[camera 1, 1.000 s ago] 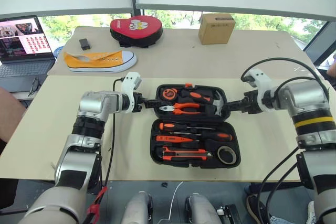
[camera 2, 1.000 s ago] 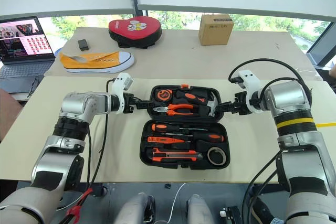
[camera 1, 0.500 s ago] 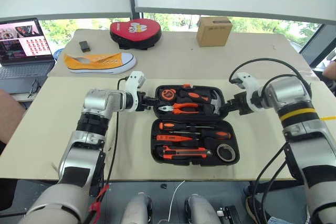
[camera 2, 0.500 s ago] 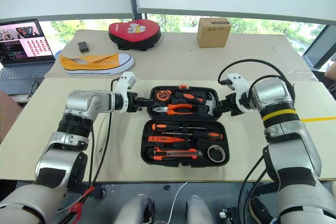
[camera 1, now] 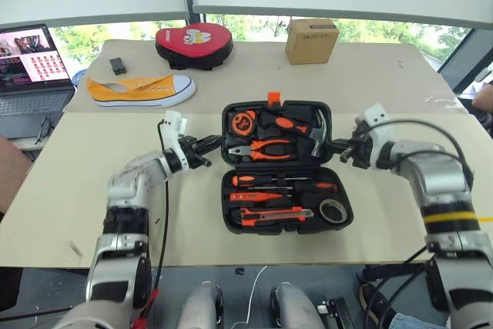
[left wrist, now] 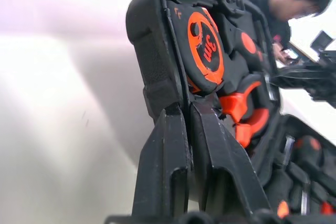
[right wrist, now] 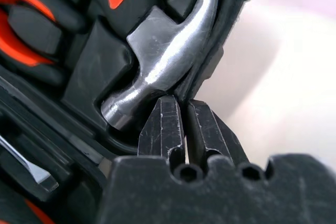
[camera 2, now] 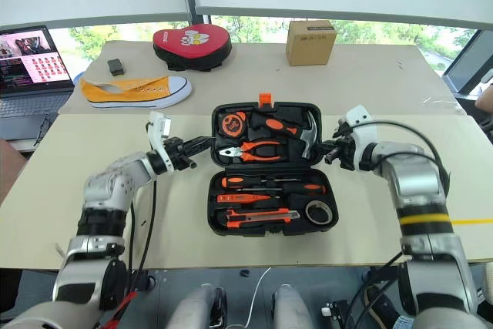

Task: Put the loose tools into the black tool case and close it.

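A: Gripping the lid from both sides? Where is the black tool case (camera 1: 286,176)?

B: In the middle of the beige table (camera 1: 69,190), open, its lid tilted up off the tabletop. The left gripper (camera 1: 215,142) pinches the lid's left rim, fingers (left wrist: 167,150) pressed together on it. The right gripper (camera 1: 337,146) pinches the right rim beside the hammer (right wrist: 173,51).

A: And the loose tools?

B: Two screwdrivers (camera 1: 281,182), the utility knife (camera 1: 273,216) and the tape roll (camera 1: 333,209) sit in the lower half's recesses.
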Controlling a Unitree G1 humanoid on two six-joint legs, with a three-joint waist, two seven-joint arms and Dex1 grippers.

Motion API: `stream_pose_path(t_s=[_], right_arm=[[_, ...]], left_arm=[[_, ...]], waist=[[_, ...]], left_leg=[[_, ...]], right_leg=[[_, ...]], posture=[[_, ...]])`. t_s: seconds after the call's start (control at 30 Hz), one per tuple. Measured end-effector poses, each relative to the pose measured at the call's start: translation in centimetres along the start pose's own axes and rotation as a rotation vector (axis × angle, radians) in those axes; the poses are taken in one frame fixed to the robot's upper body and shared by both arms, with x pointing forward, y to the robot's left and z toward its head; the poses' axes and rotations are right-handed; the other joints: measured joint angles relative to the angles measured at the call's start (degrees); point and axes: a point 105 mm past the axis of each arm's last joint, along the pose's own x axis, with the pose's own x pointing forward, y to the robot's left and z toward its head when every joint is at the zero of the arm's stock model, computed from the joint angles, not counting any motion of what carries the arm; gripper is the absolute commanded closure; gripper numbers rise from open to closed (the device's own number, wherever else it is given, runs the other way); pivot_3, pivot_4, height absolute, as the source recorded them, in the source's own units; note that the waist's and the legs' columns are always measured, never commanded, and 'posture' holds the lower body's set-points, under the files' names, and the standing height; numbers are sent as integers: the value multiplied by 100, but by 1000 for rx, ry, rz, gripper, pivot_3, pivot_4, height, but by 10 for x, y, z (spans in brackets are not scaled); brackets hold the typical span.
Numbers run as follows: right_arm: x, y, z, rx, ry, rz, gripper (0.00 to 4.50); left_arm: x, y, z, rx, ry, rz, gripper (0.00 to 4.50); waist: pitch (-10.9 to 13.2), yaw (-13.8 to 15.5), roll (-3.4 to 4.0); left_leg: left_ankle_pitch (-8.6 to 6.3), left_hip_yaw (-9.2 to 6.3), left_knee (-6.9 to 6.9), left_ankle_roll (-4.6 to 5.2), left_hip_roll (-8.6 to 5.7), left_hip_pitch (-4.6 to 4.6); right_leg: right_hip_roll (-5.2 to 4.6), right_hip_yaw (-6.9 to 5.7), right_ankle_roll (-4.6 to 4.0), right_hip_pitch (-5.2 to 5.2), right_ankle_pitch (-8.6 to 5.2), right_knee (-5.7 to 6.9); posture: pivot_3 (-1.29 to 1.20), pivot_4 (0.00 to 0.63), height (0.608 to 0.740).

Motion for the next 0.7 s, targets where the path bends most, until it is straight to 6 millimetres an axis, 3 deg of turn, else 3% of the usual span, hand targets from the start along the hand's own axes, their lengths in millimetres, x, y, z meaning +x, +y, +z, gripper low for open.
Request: stream_pose_path(t_s=[0.2, 0.33, 0.43, 0.5, 0.57, 0.7], right_arm=[[-34, 27, -10, -417, -125, -29, 4500], [-52, 44, -27, -655, -156, -12, 4500], [-58, 49, -45, -679, -132, 11, 3398], [-73, 51, -80, -667, -14, 59, 2789], [-83, 52, -90, -653, 5, 50, 2057], [-100, 44, -87, -656, 13, 24, 716]], left_arm=[[-24, -22, -3, 290, -86, -79, 4442], [-50, -38, -20, 482, -71, -163, 4442], [-60, -43, -32, 517, -46, -202, 3405], [-84, -35, -47, 509, 34, -187, 2683], [-102, -24, -57, 487, 107, -152, 1919], [-117, -12, -45, 526, 167, -140, 1857]], waist=[[-1, 24, 2], [-6, -25, 9], [-6, -28, 7], [-5, -13, 5], [-4, -20, 6], [-3, 0, 5]], left_leg=[[-29, 4, 3, 48, 4, 17], [-35, 19, -17, 57, 15, 99], [-41, 26, -18, 65, 31, 160], [-48, 26, -24, 74, 34, 182], [-48, 28, -25, 74, 37, 177], [-48, 19, -21, 74, 43, 185]], right_leg=[[4, 2, 0, 24, 0, -42], [8, 3, -6, 106, -5, -62], [10, 1, -10, 169, -7, -77], [4, -7, -16, 196, -18, -87], [2, 2, -17, 183, -18, -81], [4, -5, -16, 199, -17, -83]], posture=[[0, 150, 740], [0, 150, 740], [0, 150, 740], [0, 150, 740], [0, 150, 740], [0, 150, 740]])
